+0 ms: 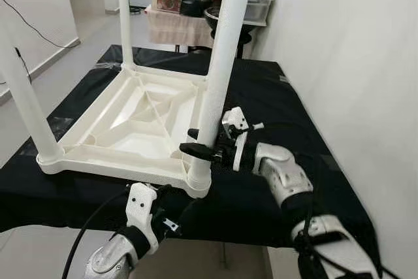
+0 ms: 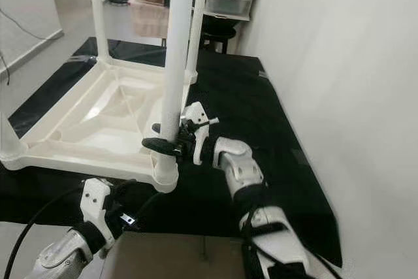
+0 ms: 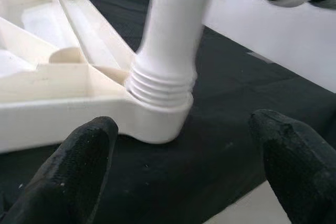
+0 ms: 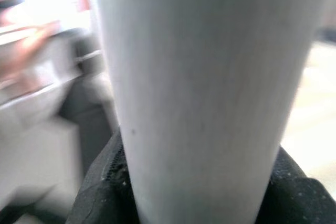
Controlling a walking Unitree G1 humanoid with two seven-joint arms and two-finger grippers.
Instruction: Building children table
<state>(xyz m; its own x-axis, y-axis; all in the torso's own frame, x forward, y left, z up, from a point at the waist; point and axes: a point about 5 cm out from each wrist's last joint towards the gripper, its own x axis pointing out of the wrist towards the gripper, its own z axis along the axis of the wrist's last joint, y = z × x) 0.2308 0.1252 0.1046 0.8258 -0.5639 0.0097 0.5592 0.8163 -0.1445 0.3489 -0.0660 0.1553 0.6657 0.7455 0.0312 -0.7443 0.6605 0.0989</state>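
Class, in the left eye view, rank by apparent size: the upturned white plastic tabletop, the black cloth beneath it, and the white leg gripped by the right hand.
1. Black cloth
2. White plastic tabletop
3. White leg, gripped by the right hand

We see a white table top lying upside down on a black cloth. White legs stand up from its corners. Our right gripper has its black fingers closed around the near leg, low down by the corner. Our left gripper sits at the near edge of the cloth, just under that corner.
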